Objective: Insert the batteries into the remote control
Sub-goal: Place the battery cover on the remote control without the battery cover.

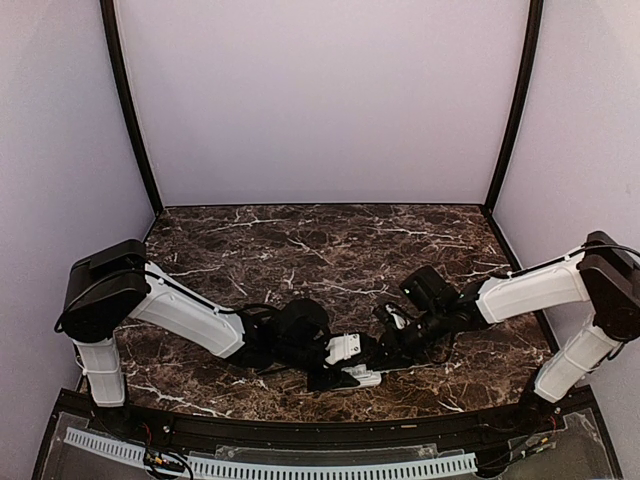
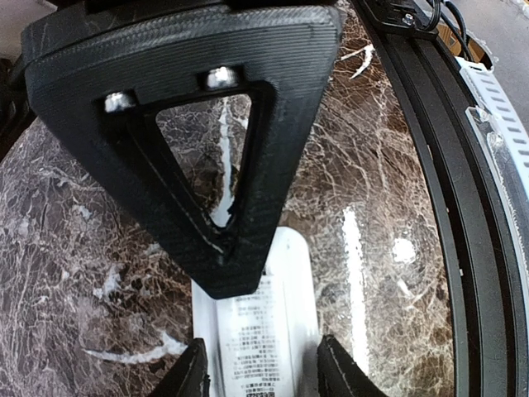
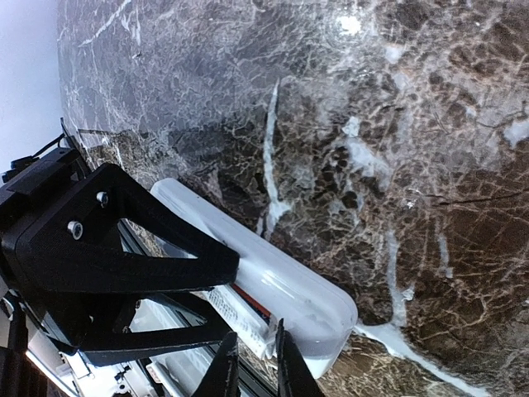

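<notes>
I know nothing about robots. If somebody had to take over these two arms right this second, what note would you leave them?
Left claw: fingers on either side of the remote control; cannot tell if clamped or loose.
Right claw: tips slightly apart, nothing seen between them, low over the remote.
Remote: flat on the marble table near the front edge, label side up.
Batteries: an orange-red sliver beside the label may be one; the bluish one is not visible.
Done: unclear.
Left: check both are seated.
</notes>
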Available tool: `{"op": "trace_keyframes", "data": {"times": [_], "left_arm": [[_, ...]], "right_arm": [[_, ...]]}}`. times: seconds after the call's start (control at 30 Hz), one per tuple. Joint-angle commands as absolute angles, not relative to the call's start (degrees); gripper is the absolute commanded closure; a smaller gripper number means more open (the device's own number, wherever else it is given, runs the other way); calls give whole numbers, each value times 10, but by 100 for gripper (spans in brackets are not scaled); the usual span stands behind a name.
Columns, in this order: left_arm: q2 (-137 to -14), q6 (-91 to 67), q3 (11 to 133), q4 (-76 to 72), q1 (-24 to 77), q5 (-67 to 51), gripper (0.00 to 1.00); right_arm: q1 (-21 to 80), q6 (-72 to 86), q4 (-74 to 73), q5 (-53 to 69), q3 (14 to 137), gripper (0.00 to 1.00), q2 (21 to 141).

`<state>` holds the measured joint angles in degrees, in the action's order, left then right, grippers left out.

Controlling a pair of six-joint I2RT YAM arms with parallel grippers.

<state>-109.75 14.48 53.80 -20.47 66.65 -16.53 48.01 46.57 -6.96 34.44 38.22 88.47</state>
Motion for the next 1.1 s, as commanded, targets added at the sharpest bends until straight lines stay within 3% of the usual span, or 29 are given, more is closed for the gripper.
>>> {"op": "trace_keyframes", "data": {"times": [0.0,1.07], "left_arm": [[-1101,153,536,-156,669,-164,56],[-1069,165,542,-122,669,-142,42]], "right_arm": [[485,448,-113,314,402,84,869],[492,457,-109,320,392,89,864]]}}
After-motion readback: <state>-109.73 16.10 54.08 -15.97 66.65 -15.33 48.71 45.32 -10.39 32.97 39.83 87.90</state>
